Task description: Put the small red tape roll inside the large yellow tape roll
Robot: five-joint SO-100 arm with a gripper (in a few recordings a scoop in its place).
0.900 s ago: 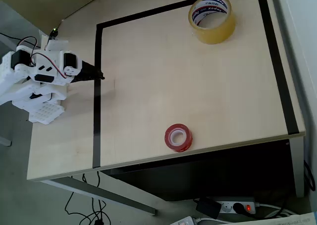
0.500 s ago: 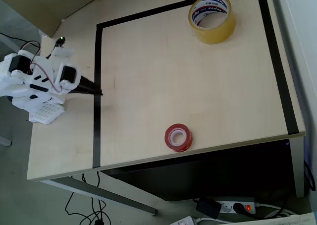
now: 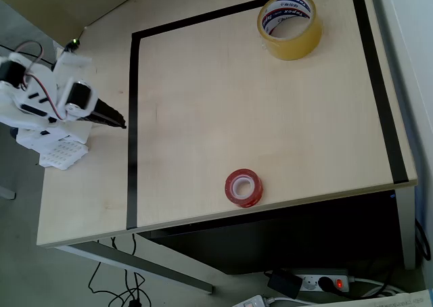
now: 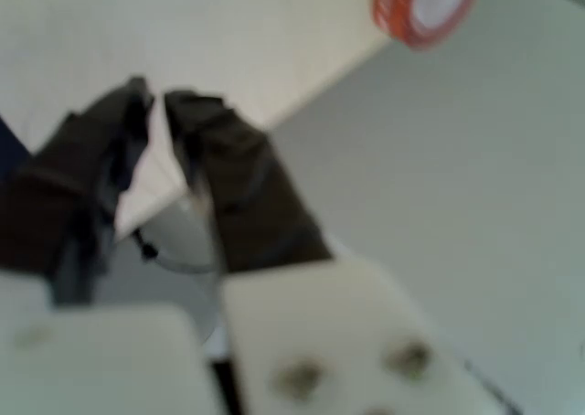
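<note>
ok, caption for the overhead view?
Arm's tool at table's left edge, far from red tape roll and yellow tape roll.

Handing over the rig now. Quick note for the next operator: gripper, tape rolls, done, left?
Gripper: at the table's left edge in the overhead view, fingers nearly together, holding nothing.
Small red tape roll: flat on the table near the front edge, untouched.
Large yellow tape roll: flat at the far right corner, core empty.
Done: nothing.
Left: reach, grasp red roll, carry it over, drop it inside the yellow one.
</note>
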